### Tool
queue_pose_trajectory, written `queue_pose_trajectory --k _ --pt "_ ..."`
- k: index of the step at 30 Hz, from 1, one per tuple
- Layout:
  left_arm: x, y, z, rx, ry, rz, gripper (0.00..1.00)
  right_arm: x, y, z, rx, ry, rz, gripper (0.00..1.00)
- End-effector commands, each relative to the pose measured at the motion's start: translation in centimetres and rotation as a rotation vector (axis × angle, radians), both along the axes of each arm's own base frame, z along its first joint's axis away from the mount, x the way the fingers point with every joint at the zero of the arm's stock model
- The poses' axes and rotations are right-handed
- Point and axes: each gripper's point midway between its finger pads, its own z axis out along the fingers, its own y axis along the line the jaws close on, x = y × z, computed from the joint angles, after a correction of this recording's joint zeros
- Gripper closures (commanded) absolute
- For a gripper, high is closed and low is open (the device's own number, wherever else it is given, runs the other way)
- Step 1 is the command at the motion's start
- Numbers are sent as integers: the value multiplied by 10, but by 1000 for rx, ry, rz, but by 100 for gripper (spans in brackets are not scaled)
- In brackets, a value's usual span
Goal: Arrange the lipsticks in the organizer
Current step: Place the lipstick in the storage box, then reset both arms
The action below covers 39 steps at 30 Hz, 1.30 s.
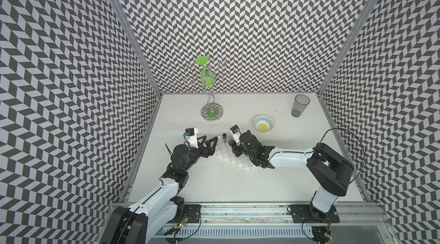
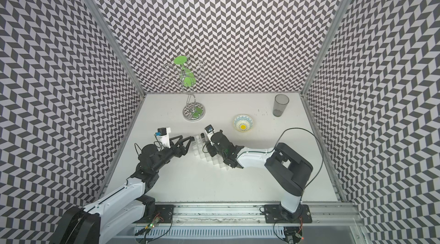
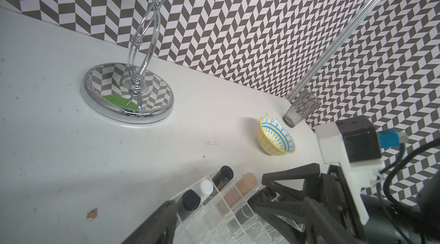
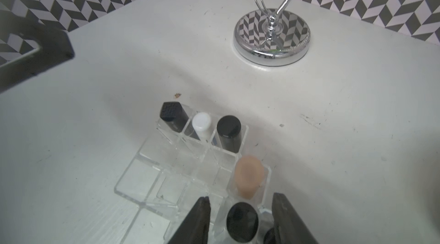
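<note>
The organizer [image 4: 152, 178] is clear, glossy plastic on a matt, scuffed white table [image 4: 95, 88], holding a matt beige lipstick [image 4: 248, 178] and a pebble-topped black lipstick [image 4: 172, 113]; beyond it, a stand's base [image 4: 271, 40] is mirror-polished metal.

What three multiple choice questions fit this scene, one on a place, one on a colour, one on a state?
1. The beige lipstick stands: A in the bowl; B in the organizer; C on the table.
2. The middle lipstick in the row of three is: A white; B blue; C beige.
3. The right gripper is: A shut on the beige lipstick; B shut on nothing; C open around a black lipstick.
Answers:
1 B, it stands in a clear cell.
2 A, a white lipstick stands between two black ones.
3 C, its fingers flank the black cap with gaps either side.
</note>
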Motion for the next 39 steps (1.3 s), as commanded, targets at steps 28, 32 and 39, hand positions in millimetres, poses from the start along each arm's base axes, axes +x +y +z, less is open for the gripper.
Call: queue_pose_trajectory --k 28,32,39 --pt "43 139 42 538 -331 719 1 35 -315 128 164 -556 -658 1" --pt "56 154 -2 599 -228 719 1 26 -329 100 176 -587 -675 0" --pt "82 170 -9 502 -185 684 0 47 -337 65 90 -537 -688 0"
